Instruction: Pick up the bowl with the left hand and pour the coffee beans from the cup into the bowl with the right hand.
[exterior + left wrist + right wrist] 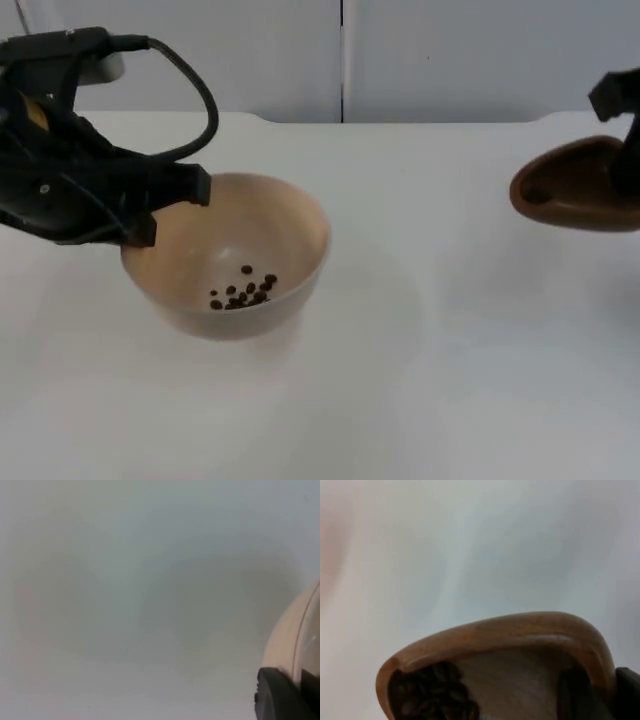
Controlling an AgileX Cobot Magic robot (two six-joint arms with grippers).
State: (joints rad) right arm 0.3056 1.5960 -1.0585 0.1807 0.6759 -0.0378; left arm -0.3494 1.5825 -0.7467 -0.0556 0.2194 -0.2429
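1. Fingers of my left gripper [170,205] are clamped on the rim of the bowl [232,255], one fingertip outside the wall and one just inside; the left wrist view confirms this, with a black fingertip [280,695] pressed against the cream wall of the bowl [295,645].
2. I judge the bowl to be lifted or at least firmly in hand over the white tabletop [440,380], so the first half of the task looks done.
3. My right gripper [625,150] sits at the far right edge, well apart from the bowl, closed on the brown cup [575,185], which is roughly upright with its mouth facing up.
4. Some coffee beans [243,290] lie in the bottom of the bowl, so pouring has at least started.
5. From the top view I cannot see inside the cup, but the right wrist view shows a clump of beans [432,695] heaped in the cup [520,645] near its lip, with one finger [572,695] inside the wall.
6. So I judge the pour unfinished: the cup needs to come over the bowl and tip further.
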